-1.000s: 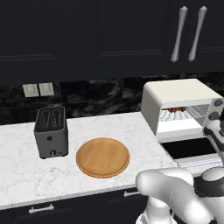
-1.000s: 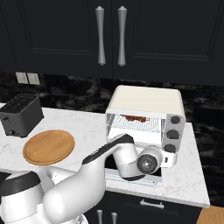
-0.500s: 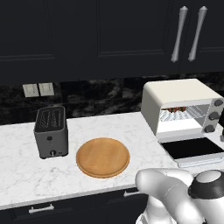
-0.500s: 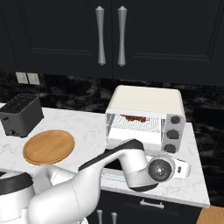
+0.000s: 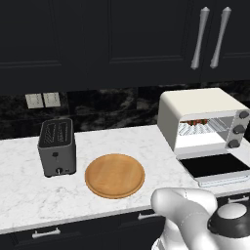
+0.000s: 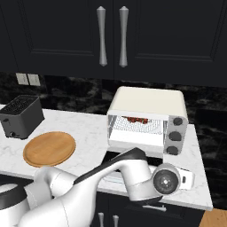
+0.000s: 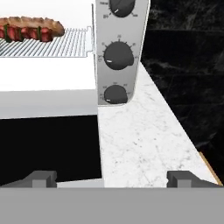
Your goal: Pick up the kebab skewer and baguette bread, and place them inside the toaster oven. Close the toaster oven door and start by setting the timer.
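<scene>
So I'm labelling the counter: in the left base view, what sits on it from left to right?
Slot toaster → round wooden board → toaster oven, with its toaster oven door folded down open.

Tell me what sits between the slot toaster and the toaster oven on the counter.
The round wooden board lies flat on the marble between the slot toaster and the toaster oven, nearer the slot toaster. The left base view shows it best.

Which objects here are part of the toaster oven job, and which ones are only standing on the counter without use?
Part of the job:
- toaster oven
- toaster oven door, lying open
- kebab skewer on the rack
- baguette bread behind it
- hand, open before the door

Only standing there:
- slot toaster
- round wooden board
</scene>
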Available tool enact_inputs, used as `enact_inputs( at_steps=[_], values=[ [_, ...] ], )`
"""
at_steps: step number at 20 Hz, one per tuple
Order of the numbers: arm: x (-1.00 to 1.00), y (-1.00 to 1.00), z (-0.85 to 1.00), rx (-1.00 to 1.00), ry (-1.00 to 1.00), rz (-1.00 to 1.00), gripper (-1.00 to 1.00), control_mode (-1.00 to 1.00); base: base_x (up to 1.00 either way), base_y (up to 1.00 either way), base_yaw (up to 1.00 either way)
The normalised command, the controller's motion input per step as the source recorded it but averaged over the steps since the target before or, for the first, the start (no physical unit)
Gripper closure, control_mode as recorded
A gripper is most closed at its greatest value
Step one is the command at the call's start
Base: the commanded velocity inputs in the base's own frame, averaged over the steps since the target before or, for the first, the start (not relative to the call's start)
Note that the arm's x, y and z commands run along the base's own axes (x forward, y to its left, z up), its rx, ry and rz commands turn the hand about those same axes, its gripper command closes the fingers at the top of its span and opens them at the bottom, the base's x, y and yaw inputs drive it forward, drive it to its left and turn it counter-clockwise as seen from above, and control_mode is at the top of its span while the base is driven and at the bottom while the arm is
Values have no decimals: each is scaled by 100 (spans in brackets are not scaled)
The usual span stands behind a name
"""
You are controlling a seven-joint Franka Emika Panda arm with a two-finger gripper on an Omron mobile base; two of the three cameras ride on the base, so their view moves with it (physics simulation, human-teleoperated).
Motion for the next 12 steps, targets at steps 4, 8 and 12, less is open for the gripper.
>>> enact_inputs(
  at_steps=[4, 8, 12],
  values=[
    [-2, 1, 0, 0, 0, 1, -100, -100, 0, 0, 0],
    [-22, 4, -29, 0, 0, 2, -100, -100, 0, 0, 0],
    [-27, 8, -48, 0, 0, 3, -100, -100, 0, 0, 0]
  ],
)
